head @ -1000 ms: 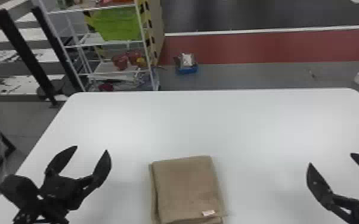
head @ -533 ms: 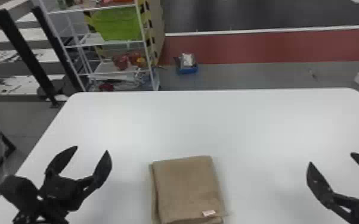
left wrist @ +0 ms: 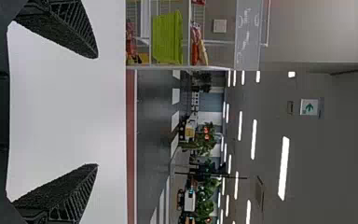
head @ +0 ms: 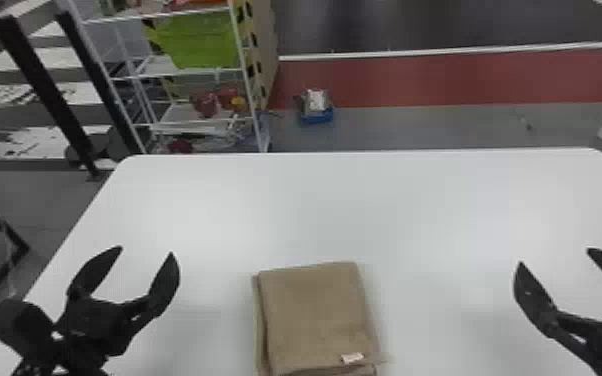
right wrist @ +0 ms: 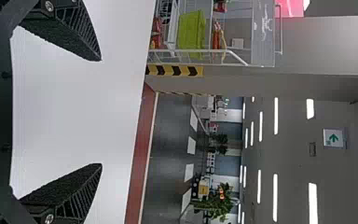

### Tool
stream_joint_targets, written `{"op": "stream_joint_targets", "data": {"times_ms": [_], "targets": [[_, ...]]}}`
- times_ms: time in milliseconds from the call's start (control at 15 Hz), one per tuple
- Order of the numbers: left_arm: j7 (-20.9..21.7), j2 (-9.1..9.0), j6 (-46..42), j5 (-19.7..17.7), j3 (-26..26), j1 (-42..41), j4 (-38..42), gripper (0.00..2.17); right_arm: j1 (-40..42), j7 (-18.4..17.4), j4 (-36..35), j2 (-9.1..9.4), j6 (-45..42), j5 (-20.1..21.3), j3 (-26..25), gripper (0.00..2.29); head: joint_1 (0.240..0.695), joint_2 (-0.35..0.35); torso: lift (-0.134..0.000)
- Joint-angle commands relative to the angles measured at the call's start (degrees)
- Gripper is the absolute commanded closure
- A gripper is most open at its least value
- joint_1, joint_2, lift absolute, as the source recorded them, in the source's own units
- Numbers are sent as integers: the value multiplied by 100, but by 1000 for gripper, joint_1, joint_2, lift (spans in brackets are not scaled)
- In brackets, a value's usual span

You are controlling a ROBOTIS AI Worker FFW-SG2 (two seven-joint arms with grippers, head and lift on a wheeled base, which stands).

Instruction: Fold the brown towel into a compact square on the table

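The brown towel (head: 315, 315) is matt, soft-looking cloth, faintly fuzzy, with a smoother pale tag (head: 352, 358). The table (head: 415, 200) has a smooth white top with a soft sheen. The left end effector (head: 146, 250) and right end effector (head: 555, 256) have matt black fingers, rough and grainy on their inner faces, ribbed along the sides. Shiny metal screws (right wrist: 49, 5) dot the right one. The green bin (head: 202, 40) looks like plastic.

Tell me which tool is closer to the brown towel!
Left. The left tool is left of the towel; the right tool is farther off, to its right.
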State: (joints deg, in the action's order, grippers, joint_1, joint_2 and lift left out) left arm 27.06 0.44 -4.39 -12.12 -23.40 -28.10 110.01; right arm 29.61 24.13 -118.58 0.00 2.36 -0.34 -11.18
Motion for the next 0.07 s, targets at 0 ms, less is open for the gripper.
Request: {"op": "stream_joint_targets", "data": {"times_ms": [0], "targets": [[1,-59,-4,-28,-24,-20,38,43,62,-5,-95,5,6,-36,2,80,695,151,-134]]}}
